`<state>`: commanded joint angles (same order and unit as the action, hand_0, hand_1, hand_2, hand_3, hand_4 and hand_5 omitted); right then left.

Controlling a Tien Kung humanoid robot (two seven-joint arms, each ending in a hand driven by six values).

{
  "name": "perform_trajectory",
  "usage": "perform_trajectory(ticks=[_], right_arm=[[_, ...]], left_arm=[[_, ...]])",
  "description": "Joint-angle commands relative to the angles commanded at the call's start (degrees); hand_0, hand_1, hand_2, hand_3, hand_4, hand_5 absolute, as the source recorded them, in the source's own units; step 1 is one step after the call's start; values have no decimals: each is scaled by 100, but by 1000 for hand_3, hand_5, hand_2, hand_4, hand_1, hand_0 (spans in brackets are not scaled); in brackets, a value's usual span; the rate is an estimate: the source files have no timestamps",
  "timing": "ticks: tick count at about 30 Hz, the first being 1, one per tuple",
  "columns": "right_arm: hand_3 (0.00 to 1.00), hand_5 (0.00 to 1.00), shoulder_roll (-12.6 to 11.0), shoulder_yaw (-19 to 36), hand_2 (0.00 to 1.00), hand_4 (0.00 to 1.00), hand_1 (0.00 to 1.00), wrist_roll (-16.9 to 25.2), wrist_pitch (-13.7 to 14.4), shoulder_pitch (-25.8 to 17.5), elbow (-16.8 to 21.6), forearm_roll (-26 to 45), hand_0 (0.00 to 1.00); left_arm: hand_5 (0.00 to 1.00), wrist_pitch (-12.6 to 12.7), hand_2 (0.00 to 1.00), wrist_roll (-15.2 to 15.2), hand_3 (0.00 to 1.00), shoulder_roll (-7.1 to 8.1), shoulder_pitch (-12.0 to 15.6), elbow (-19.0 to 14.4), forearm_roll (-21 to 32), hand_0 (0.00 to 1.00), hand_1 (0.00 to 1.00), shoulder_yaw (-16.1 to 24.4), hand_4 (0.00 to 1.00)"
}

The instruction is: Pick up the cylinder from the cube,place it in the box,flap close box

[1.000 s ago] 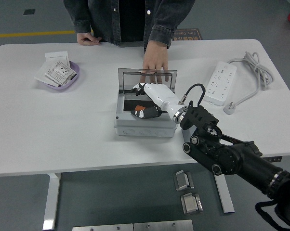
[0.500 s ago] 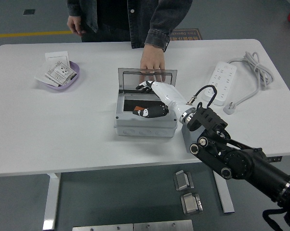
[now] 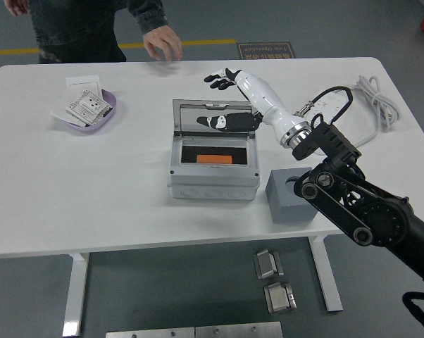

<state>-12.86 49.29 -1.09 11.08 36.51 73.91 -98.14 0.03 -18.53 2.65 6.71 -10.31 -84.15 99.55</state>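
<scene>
Orange cylinder [image 3: 214,159] already in box [image 3: 212,184], cube [image 3: 291,195] bare; right hand [image 3: 226,79] fingers spread, empty, above box; only 1 step left: flap shut.

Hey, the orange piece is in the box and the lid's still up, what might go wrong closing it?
The right hand hovers open above the box, not yet behind the raised lid; a push from there could slide the box rather than fold the flap. The person's hand hangs near the far edge and could get in the way. The forearm might also snag the power strip cable.
</scene>
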Motion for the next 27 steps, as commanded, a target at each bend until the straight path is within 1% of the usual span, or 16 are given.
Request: perform_trajectory(ticks=[2,6,11,14,16,19,23,27], right_arm=[[749,406,15,22,713,989,703,8,2,84,-91,13,831],[750,418,112,-47,714,988,701,53,25,359,-484,68,829],[750,414,354,-294,714,986,698,111,5,818,-1163,108,828],[750,414,484,-470,714,986,698,153,-11,1016,-1562,181,828],[750,418,572,-595,715,977,699,184,-12,1109,-1831,246,826],[750,418,654,-726,715,977,699,209,-6,1154,-2129,297,826],[751,423,696,-872,715,974,699,234,-8,1124,-2274,331,829],[751,423,682,-952,715,972,698,246,4,1070,-2241,329,828]], left_arm=[[275,2,569,-3,596,4,1,0,1,634,617,-3,668],[275,3,569,-14,596,14,-2,0,-12,635,617,1,669],[276,2,570,-18,597,25,-28,0,-28,634,616,2,669],[276,0,570,-20,597,31,-44,0,-37,634,616,2,669],[276,-4,570,-24,597,31,-54,0,-51,634,616,7,669],[276,-7,570,-24,597,29,-65,0,-61,634,616,6,669],[277,-10,569,-16,597,24,-78,0,-58,634,616,-5,669],[277,-13,569,-14,597,15,-78,0,-62,634,616,-10,669]])
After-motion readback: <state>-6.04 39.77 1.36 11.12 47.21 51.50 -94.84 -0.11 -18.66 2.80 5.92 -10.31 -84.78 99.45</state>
